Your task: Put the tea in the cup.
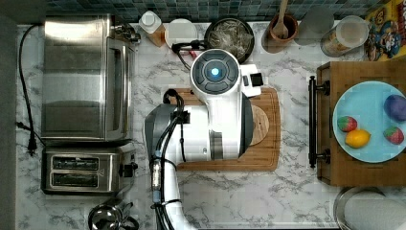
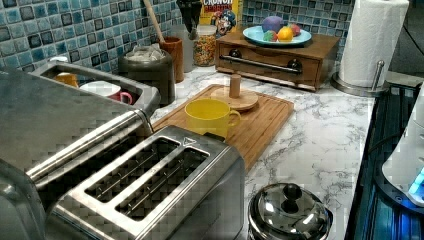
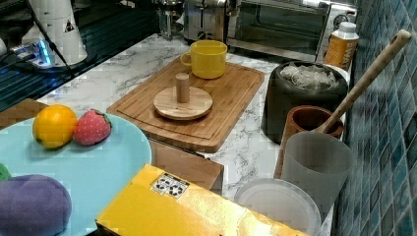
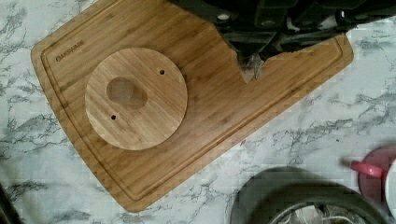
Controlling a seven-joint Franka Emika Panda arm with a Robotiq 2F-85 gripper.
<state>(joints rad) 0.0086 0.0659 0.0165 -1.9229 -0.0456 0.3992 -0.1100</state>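
While the fingers (image 4: 252, 65) pinch one tea sachet (image 4: 254, 70), one red cup (image 4: 380, 179) sits beside one black jar (image 4: 299, 196).

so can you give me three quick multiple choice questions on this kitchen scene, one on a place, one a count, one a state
1. Where does the yellow mug stand?
A. on the blue plate
B. on the cutting board
C. inside the toaster oven

2. How many slots does the toaster have on top?
A. two
B. one
C. four

3. In what state is the black jar?
A. shut tight
B. tipped on its side
C. upright and open, with tea sachets showing

Answers:
1. B, since the left and right views show the mug resting on the wooden board near one of its ends.
2. A, since two long slots lie side by side in the left view and the top view.
3. C, since the right view shows the jar standing upright with pale sachets heaped at its open mouth.
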